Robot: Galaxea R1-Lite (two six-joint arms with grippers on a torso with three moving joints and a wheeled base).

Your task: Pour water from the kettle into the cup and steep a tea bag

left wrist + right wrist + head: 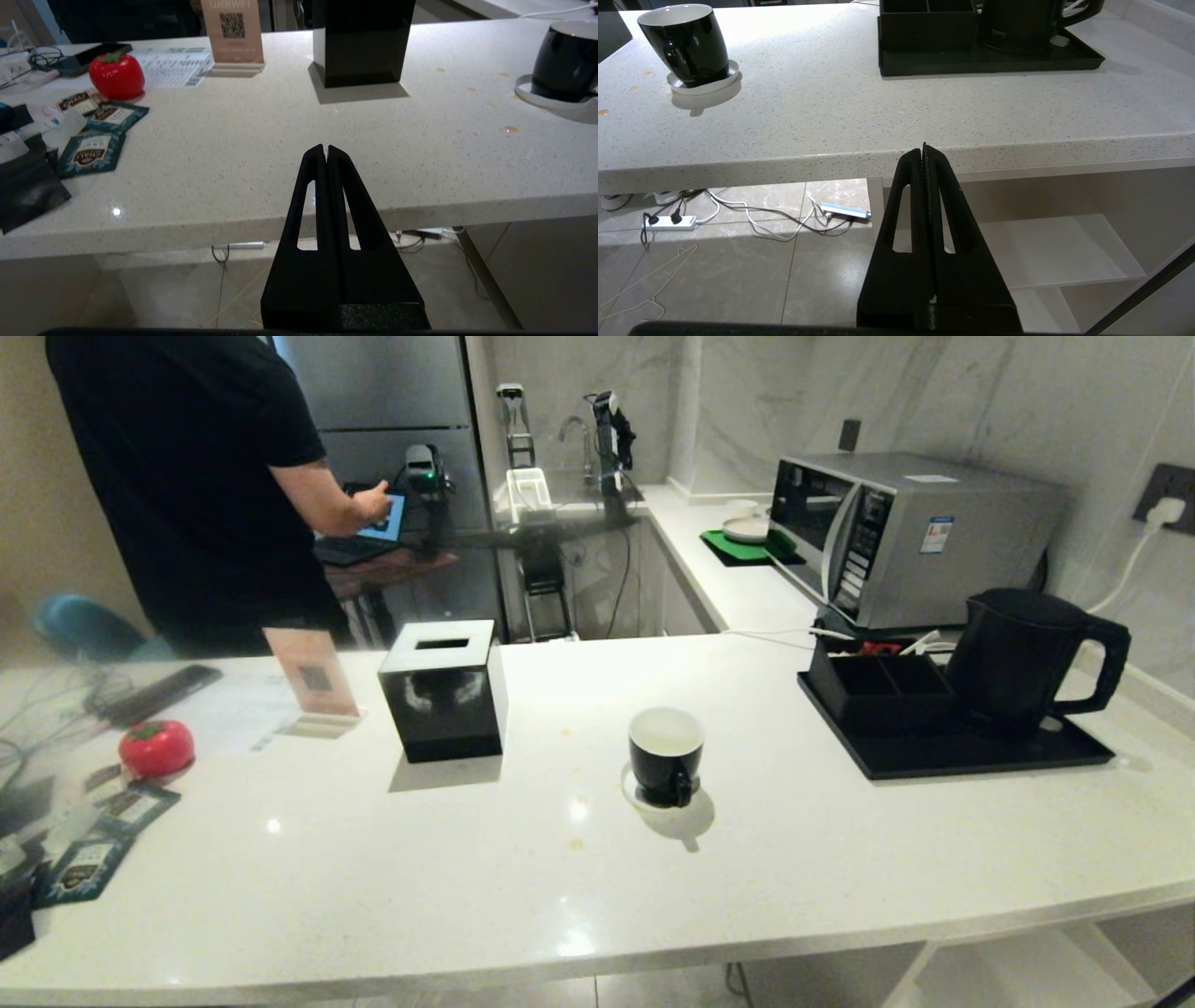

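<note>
Small glossy black cup (pixel 665 754) is set on a white saucer (pixel 631 786); right of it, matte black kettle (pixel 1027 658) is stood on a black tray (pixel 980 761); left gripper (pixel 326 150) and right gripper (pixel 924 150) are held pinched closed, empty, before the counter edge (pixel 878 161).

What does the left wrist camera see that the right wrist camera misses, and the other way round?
Only the left wrist view shows the red tomato-shaped object, teal packets, the QR sign and tissue box. Only the right wrist view shows the kettle, black tray and organizer box. Both show the cup on the white counter, and a shut gripper: left, right.
</note>
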